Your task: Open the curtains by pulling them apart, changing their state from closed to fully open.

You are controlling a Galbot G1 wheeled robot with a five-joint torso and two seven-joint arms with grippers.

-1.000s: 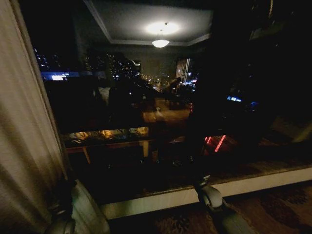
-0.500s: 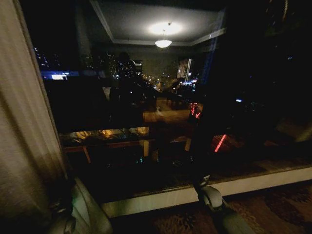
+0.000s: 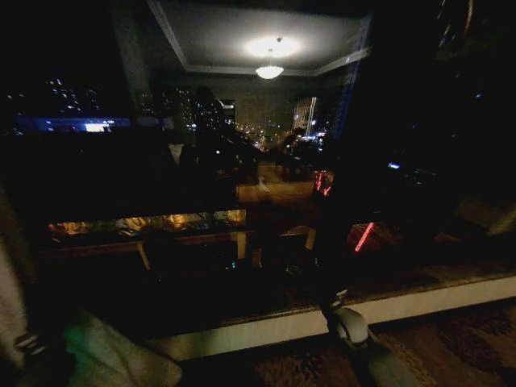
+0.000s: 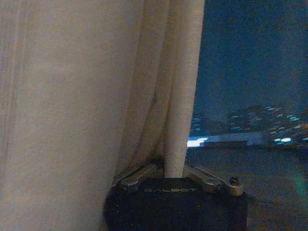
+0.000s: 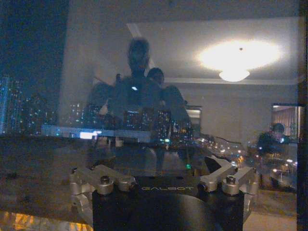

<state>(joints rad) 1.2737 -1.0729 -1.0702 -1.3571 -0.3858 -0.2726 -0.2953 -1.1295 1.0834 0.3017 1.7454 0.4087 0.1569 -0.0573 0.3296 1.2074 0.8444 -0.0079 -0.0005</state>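
Note:
The cream-white sheer curtain (image 4: 72, 96) hangs in vertical pleats close to my left wrist camera. One narrow fold of it runs down between the fingers of my left gripper (image 4: 174, 171), which is shut on that fold. In the head view only a dim strip of the curtain (image 3: 8, 298) shows at the far left edge, with my left arm (image 3: 105, 359) low beside it. My right gripper (image 5: 161, 185) stands open in front of the bare window glass (image 5: 154, 96), holding nothing. My right arm (image 3: 355, 334) sits low, right of centre.
The dark window pane (image 3: 258, 161) mirrors the room, a ceiling lamp (image 3: 268, 71) and people behind me. A pale sill (image 3: 419, 302) runs below the glass, with patterned carpet (image 3: 468, 347) in front. City lights show outside.
The curtain panel at the left has slid further left, almost leaving the head view, and my left arm has gone left with it. More bare glass shows. The right arm has stayed put.

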